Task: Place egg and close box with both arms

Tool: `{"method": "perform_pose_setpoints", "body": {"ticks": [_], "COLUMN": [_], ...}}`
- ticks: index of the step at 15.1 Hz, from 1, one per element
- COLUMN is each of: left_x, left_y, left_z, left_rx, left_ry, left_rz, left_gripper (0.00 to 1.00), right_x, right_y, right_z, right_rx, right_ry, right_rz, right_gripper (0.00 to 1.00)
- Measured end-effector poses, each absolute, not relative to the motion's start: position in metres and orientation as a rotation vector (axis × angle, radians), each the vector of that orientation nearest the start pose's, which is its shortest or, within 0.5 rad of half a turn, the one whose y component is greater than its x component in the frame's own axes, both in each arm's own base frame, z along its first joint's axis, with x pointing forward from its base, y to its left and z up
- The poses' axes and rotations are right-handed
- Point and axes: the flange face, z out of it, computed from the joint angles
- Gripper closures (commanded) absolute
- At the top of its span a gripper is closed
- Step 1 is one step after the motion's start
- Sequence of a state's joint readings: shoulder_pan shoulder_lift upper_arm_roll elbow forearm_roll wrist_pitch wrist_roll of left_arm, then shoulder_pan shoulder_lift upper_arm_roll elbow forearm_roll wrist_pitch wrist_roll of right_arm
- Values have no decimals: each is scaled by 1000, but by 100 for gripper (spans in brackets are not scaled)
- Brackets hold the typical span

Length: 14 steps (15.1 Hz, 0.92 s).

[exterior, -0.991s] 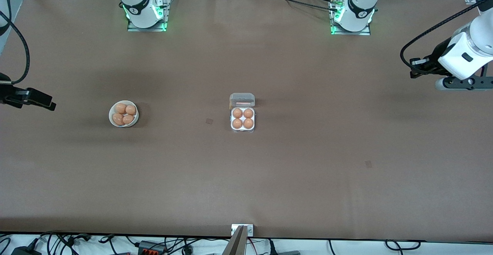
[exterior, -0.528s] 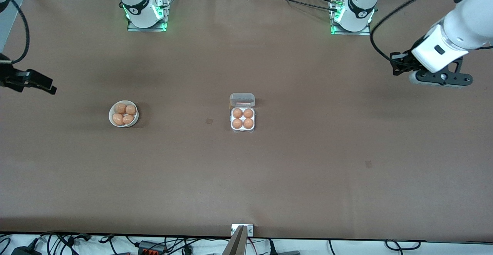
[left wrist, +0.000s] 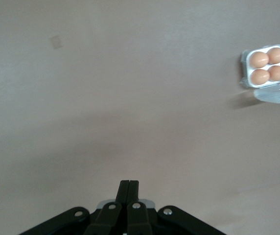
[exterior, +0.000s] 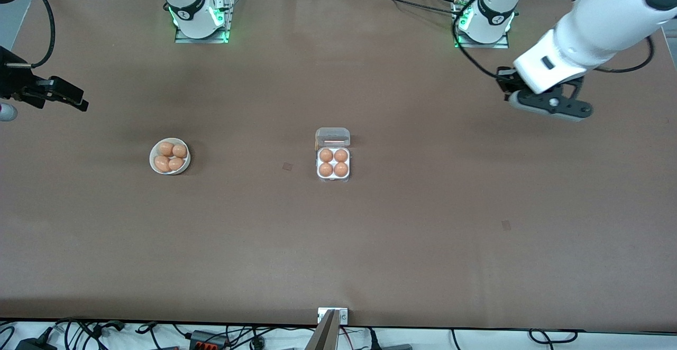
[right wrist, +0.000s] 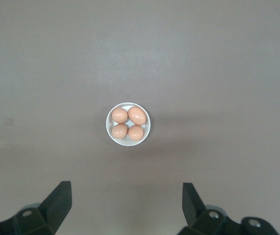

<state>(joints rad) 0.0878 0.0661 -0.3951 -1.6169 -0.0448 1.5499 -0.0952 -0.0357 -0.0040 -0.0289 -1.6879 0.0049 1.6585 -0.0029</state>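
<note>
The box (exterior: 333, 178) is a small clear egg carton at the table's middle. Its clear lid (exterior: 332, 137) with a red mark stands open on the side farther from the front camera. Several brown eggs (exterior: 334, 162) fill its cells. The box also shows in the left wrist view (left wrist: 245, 73). My left gripper (exterior: 552, 108) is shut and empty (left wrist: 129, 183), up over bare table toward the left arm's end. My right gripper (exterior: 71, 97) is open and empty (right wrist: 126, 196), up over the table's right-arm end.
A round white bowl (exterior: 170, 173) with several brown eggs (exterior: 170, 156) stands toward the right arm's end, level with the box. It sits in the middle of the right wrist view (right wrist: 128, 144). Brown table surface lies all round both.
My left arm has swung in from the table's end toward the box. My right gripper has shifted a little toward the robots' bases. The box, bowl and eggs have not moved.
</note>
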Motion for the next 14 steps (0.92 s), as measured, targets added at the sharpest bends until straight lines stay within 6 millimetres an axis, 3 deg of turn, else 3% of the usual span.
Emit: {"method": "perform_pose_setpoints", "body": {"ticks": [3,7,9,11,14], "left_x": [542,525,515,510,506], "left_y": [-227,-337,-382,-409,-434], "left_z": [548,505,481,458,430], "left_rx": [-3177,-3202,-3222,-3235,-3248], "left_ry": [311,212,251,280,298], "left_rz": [275,327,332,346,367], "left_gripper": [100,100,100,100,100], "right_x": [556,556,556,556,557], "right_y": [-35,-35,-35,-35,-35], "right_z": [579,580,580,580,581], "right_rx": [-3135,-3141,-3142,-3142,-3143], "right_ry": [95,91,89,87,85], "right_rz": [38,34,34,33,30], "right_gripper": [0,0,0,0,0]}}
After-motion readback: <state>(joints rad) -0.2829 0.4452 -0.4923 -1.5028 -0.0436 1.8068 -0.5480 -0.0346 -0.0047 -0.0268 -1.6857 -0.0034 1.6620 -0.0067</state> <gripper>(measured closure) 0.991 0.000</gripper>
